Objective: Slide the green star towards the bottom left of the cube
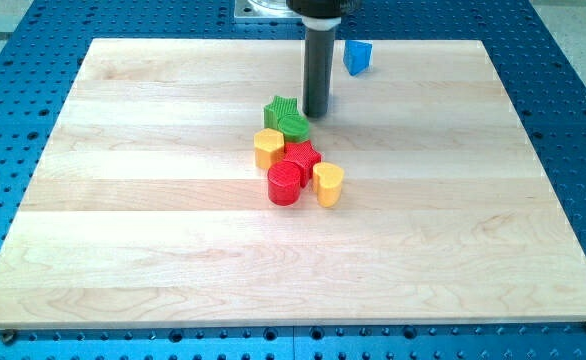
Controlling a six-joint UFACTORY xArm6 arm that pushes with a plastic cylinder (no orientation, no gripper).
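Observation:
The green star (280,107) lies near the board's top middle, touching a green round block (293,126) just below and right of it. The blue cube (357,56) stands near the board's top edge, up and right of the star. My tip (316,114) rests on the board just right of the green star and the green round block, close to them; I cannot tell if it touches. The rod rises straight up from there.
A cluster sits below the green blocks: a yellow block (268,148), a red star (302,156), a red cylinder (284,184) and a yellow heart (328,184). The wooden board (123,250) lies on a blue perforated table (13,120).

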